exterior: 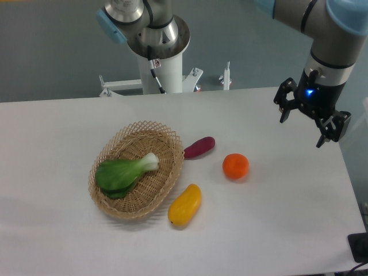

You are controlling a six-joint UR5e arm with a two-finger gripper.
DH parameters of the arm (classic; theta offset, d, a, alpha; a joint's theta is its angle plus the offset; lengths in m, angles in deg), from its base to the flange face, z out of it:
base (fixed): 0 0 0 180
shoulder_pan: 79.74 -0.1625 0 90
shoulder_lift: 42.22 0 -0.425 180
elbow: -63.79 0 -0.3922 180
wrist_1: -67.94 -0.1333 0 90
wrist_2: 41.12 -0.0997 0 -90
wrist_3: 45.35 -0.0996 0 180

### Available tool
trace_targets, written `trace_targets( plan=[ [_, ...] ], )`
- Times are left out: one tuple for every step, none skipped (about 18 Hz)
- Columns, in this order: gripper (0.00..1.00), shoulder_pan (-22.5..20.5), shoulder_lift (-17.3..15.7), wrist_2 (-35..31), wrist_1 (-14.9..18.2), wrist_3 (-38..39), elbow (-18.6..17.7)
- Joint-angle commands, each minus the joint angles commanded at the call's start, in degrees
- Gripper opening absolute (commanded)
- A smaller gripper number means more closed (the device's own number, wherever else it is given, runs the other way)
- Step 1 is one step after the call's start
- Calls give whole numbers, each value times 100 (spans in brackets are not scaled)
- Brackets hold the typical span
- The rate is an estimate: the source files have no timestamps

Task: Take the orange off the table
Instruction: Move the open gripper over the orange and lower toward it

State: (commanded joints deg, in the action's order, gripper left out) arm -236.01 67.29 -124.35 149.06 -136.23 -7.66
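Note:
The orange (236, 166) is a small round bright-orange fruit lying on the white table (276, 230), right of centre. My gripper (302, 132) hangs above the table's right side, up and to the right of the orange and well apart from it. Its two black fingers are spread wide with nothing between them, so it is open.
A wicker basket (137, 170) holding a green leafy vegetable (123, 172) sits left of the orange. A purple oblong vegetable (199, 147) lies by the basket's right rim, and a yellow-orange mango-like fruit (185, 204) lies in front. The table's right edge runs near the gripper.

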Motion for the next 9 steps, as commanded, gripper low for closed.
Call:
trace_targets(
  plan=[
    [100,17,0,-17,-17,0,-17],
    [100,26,-9,-9,-44,-9,-70],
    [100,53,-9,0,-53,9,-88],
    [100,70,-18,26,-53,78,-123],
    [100,70,-18,79,-53,88,-132],
    [100,123,-18,96,-70,88,-219],
    [100,141,-26,131,-140,97,-350],
    [100,149,-44,184,-289,149,-500],
    [100,158,-61,228,-499,297,-692]
  ],
)
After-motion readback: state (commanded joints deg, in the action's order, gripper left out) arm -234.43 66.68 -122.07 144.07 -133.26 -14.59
